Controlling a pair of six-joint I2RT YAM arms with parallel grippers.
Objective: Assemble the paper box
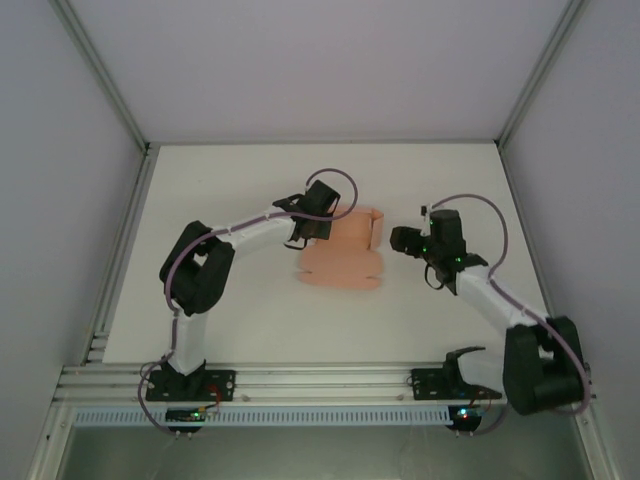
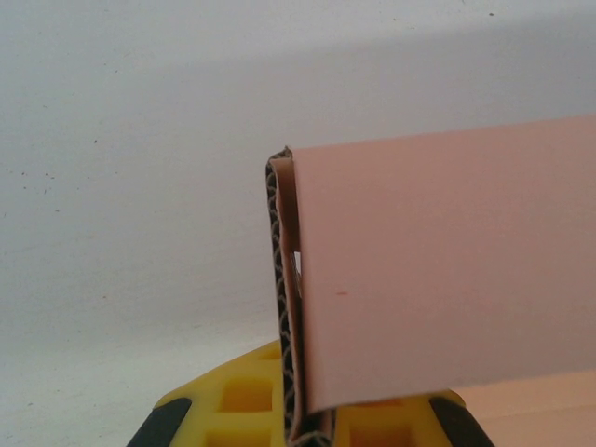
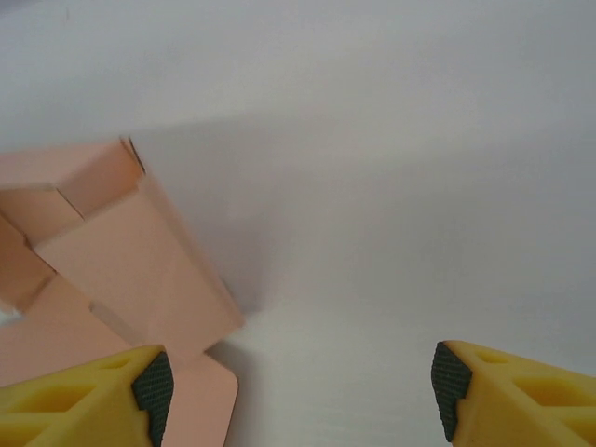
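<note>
One folded edge of the seemingly light, crushable salmon-pink corrugated-card box point(image 2: 447, 270) is clamped in the left gripper point(image 2: 312, 424); the right gripper point(image 3: 300, 389) is spread, empty

light: bright, even | shadows: soft beside paper box point(image 3: 140, 261) | focus: fairly sharp, right wrist view blurred

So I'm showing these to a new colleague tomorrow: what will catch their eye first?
The salmon-pink paper box, half folded in the middle of the white table. The left end effector is shut on a folded flap at its far left corner, while the right end effector hangs open beside its right side.
</note>
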